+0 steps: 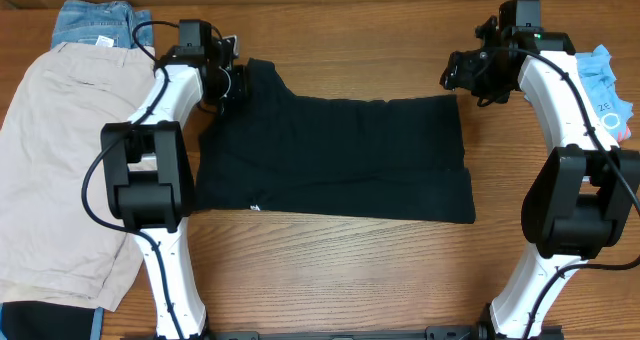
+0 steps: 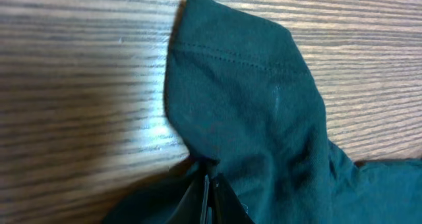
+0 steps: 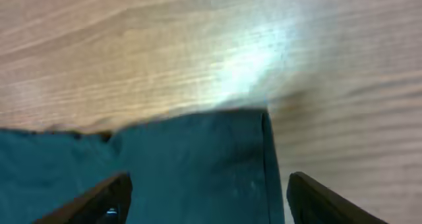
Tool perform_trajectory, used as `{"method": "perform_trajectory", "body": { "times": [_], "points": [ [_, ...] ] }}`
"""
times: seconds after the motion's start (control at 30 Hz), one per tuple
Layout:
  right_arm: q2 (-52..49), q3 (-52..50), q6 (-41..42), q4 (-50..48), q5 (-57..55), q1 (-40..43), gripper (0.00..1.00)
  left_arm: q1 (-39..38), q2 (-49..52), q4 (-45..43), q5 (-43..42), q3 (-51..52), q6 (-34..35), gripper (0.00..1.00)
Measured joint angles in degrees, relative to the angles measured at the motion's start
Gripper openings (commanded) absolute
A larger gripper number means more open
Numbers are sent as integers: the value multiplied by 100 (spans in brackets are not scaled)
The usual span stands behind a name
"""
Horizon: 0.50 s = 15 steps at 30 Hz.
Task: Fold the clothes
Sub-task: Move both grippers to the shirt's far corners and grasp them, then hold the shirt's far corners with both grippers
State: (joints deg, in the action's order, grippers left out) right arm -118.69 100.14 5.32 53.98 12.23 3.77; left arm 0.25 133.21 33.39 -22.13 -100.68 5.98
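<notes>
A black T-shirt [image 1: 340,160] lies spread flat across the middle of the wooden table, with a small white mark near its front hem. My left gripper [image 1: 232,80] is at the shirt's far-left corner, shut on the sleeve. The left wrist view has the jaws [image 2: 210,188] pinched together on dark cloth, and the sleeve [image 2: 250,105] bunches up beyond them. My right gripper [image 1: 458,75] hovers at the far-right corner, open. In the right wrist view its fingers [image 3: 208,184] straddle the shirt's corner [image 3: 191,165] without closing on it.
Beige shorts [image 1: 60,160] lie at the left, with blue denim [image 1: 95,25] behind them. A light-blue printed tee [image 1: 610,90] sits at the right edge, behind the right arm. A dark garment [image 1: 40,320] shows at the front-left corner.
</notes>
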Motion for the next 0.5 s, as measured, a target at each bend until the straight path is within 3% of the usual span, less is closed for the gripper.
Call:
{"method": "perform_trajectory", "body": {
  "times": [0.4,0.5],
  "points": [
    [-81,-581,-74,-743,-24,0,73,138,-254,210,-17,-42,2,4],
    [-153,-802,-85,-1027,-26,0,69,136,-269,315,-15,-52,2,4]
  ]
}}
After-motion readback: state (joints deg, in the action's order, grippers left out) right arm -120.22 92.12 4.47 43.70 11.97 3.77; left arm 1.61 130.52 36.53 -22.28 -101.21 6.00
